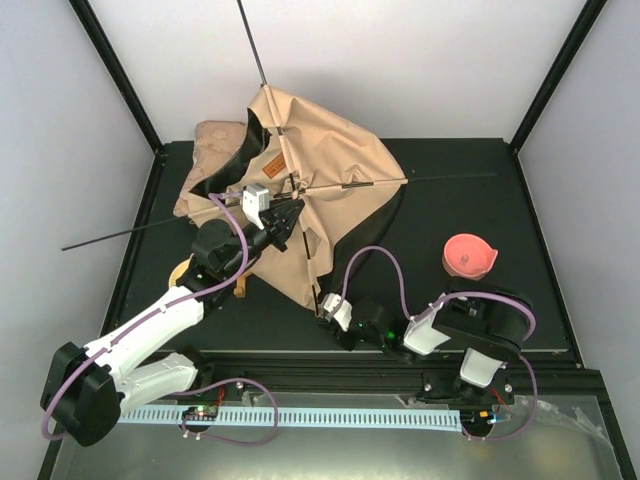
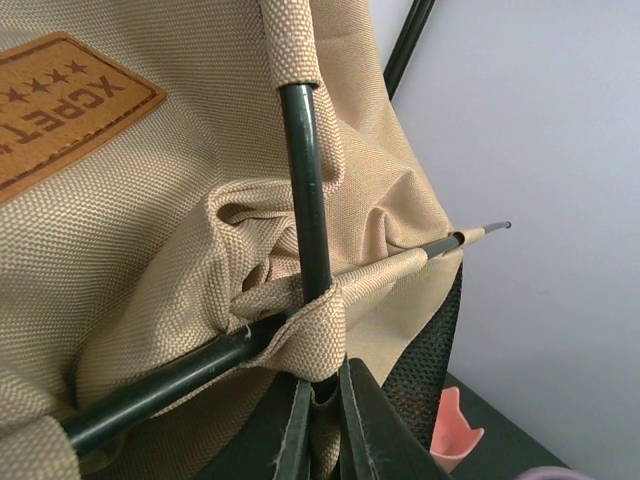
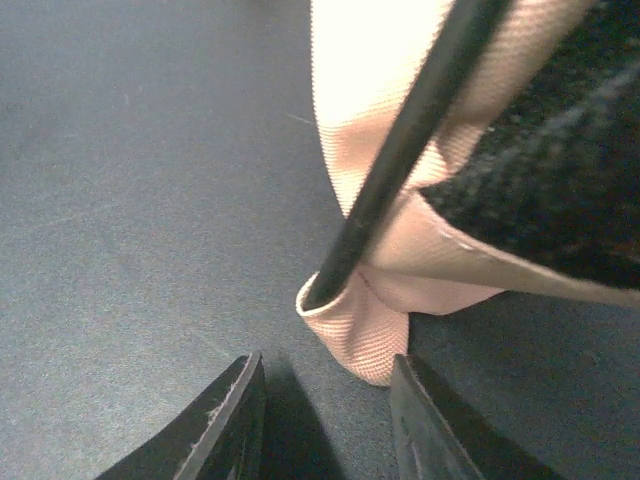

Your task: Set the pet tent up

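The tent [image 1: 320,150] sits half-raised toward the back of the dark surface [image 1: 470,200], its tan cloth slumped over crossed poles [image 2: 305,180] whose ends stick out well past the fabric. A floral cushion [image 1: 215,140] lies partly under its far left side, and a pink cup [image 1: 468,258] stands apart to the right.

The left fingers [image 2: 290,430] are clenched on the webbing loop [image 2: 310,335] where the two poles cross, near the leather label [image 2: 60,110]. The right fingers [image 3: 225,425] are spread apart and grasp nothing, resting low on the surface on either side of the corner pocket [image 3: 350,330], where a pole tip is seated.

The canvas looks light and floppy, so it likely slides or bunches if pulled by itself. The poles look thin and springy and will probably push back when bent, so a tip may pop out of its pocket. The woven webbing is probably the firmest place to hold: the loop at the crossing and the pockets at the corners.
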`<state>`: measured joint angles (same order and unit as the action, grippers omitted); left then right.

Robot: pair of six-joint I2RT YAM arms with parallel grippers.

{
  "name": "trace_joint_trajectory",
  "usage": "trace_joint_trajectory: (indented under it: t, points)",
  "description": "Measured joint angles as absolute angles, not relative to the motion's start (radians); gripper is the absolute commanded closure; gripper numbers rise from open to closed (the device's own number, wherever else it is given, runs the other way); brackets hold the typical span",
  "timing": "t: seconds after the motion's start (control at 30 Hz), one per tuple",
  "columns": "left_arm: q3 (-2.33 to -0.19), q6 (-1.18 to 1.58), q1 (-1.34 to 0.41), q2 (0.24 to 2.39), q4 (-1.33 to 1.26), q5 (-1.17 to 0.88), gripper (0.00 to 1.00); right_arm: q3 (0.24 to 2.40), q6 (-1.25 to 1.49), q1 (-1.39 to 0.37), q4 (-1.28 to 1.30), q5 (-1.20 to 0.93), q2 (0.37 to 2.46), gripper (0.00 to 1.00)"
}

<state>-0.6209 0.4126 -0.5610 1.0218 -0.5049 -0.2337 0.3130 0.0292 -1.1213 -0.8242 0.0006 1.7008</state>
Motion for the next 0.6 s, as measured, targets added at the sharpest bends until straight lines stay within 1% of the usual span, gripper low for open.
trace_joint_trajectory:
  t: [0.13,0.2,0.3,0.47,0.53,0.6]
  points:
    - [-0.624,0.416,-0.561,1.023,-0.503,-0.234,0.98,0.324,-0.007,-1.155,-0.834,0.060,1.717,0.61]
    - [-0.628,0.415,-0.561,1.023,-0.500,-0.234,0.98,0.344,-0.025,-1.172,-0.846,0.097,1.740,0.64]
    - [-0.634,0.411,-0.561,1.023,-0.496,-0.237,0.99,0.364,-0.048,-1.186,-0.862,0.126,1.767,0.74]
    - [-0.635,0.405,-0.561,1.023,-0.484,-0.240,0.98,0.374,-0.082,-1.213,-0.859,0.184,1.775,0.94]
    - [-0.636,0.404,-0.561,1.023,-0.481,-0.240,0.98,0.374,-0.089,-1.218,-0.857,0.202,1.775,0.98]
    - [-0.638,0.404,-0.561,1.023,-0.479,-0.240,0.98,0.373,-0.094,-1.222,-0.857,0.211,1.773,0.99]
